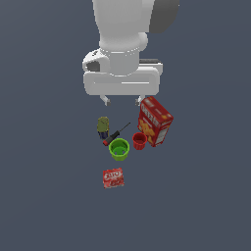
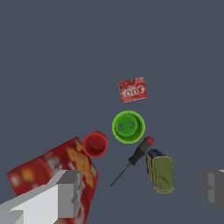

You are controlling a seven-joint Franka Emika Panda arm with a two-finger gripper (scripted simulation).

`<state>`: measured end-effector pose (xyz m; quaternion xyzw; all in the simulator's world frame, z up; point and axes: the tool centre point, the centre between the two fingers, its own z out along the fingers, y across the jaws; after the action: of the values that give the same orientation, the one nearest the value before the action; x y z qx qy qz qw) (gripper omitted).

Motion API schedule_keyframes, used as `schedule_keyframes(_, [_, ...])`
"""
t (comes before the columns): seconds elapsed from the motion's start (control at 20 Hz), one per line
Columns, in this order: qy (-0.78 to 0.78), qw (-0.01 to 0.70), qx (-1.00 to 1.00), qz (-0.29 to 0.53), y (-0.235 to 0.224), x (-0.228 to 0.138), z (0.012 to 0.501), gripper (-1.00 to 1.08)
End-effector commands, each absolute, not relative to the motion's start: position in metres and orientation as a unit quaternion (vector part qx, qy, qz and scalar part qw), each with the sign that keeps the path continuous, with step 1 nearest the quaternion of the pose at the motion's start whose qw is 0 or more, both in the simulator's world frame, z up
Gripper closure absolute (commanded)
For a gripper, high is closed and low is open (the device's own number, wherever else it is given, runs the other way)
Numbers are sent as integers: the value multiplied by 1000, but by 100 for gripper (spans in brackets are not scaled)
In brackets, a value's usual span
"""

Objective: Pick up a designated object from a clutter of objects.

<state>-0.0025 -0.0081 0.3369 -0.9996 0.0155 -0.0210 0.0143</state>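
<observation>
Tin can (image 1: 103,127), small and rounded-rectangular, shows an olive-green top over dark blue sides; the wrist view (image 2: 161,173) adds a yellowish rim, though any label is too blurred to read. It lies just beside the green cup (image 1: 119,149), on the exterior view's left and a little farther back, with nothing gripping it.

The screwdriver (image 1: 115,134) lies between can and cup, its red handle end near the cup's rim and its thin shaft angling away. To the cup's right in the exterior view stands the red cup (image 1: 139,141), close against the tall red box (image 1: 155,121). The flat red packet (image 1: 113,178) lies apart, in front of the cup.

The gripper (image 1: 121,101) hangs above and behind the cup, fingers spread wide with nothing between them. Its fingertips are partly cut off at the wrist view's edges, and one finger (image 2: 57,197) hides part of the box.
</observation>
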Motion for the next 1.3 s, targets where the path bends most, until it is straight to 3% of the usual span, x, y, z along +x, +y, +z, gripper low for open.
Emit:
schedule_keyframes(0.0, [16,14,-1000,-21,-8,-3,337,-92])
schedule_keyframes(0.8, [10,16,-1000,-25,-25,-3,335,-92])
schedule_keyframes(1.25, [6,14,-1000,-22,-41,-9,299,-92])
